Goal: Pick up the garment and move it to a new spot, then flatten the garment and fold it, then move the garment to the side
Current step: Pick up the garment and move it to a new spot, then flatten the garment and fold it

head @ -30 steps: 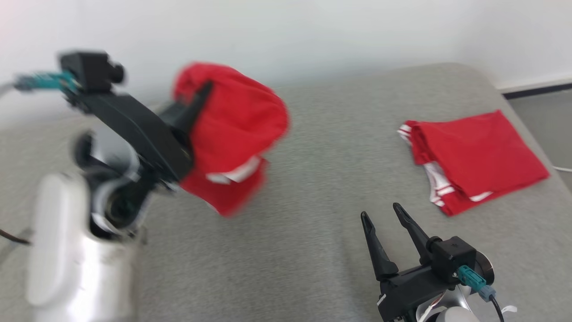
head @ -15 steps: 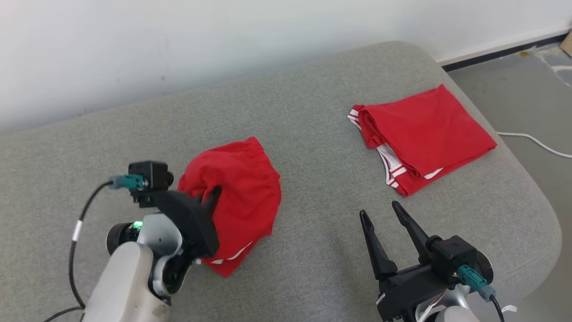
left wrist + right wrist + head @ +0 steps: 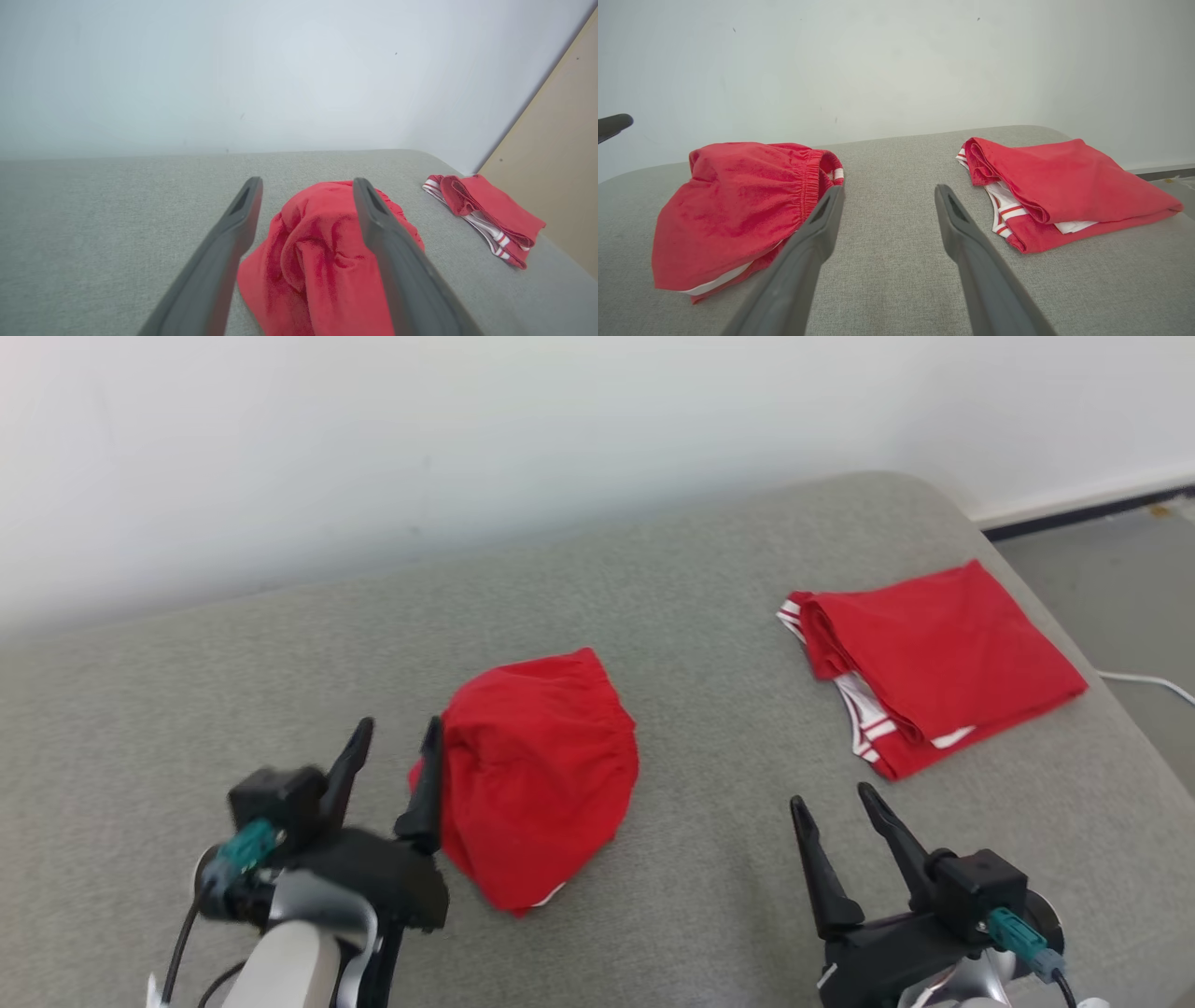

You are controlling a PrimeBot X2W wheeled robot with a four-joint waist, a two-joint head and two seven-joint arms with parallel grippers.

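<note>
1. Garment [image 3: 541,793] first: a red piece with a gathered elastic waistband and a white stripe near its hem. It lies bunched up on the grey padded bench [image 3: 700,616], around the middle and a little toward my left side.
2. My left gripper [image 3: 399,735] is spread wide and pinches nothing. It is moving well above the bench at the left edge of the garment.
3. In the left wrist view, red cloth shows in the gap between its 2 fingers [image 3: 219,261] and runs on behind the right-hand one. I cannot tell whether that finger touches the cloth.
4. My right gripper [image 3: 833,801] is also spread and empty. It hangs at the lower right of the head view over bare bench, and in its own wrist view the gap between its fingers shows only grey fabric.
5. Folded red clothing [image 3: 943,653] with red-and-white striped trim at its open edge lies flat near the right end of the bench, well apart from the garment.
6. Behind the bench stands a pale wall [image 3: 467,448]. To the right, on the grey floor [image 3: 1102,560], lies a thin white cable [image 3: 1150,681].
</note>
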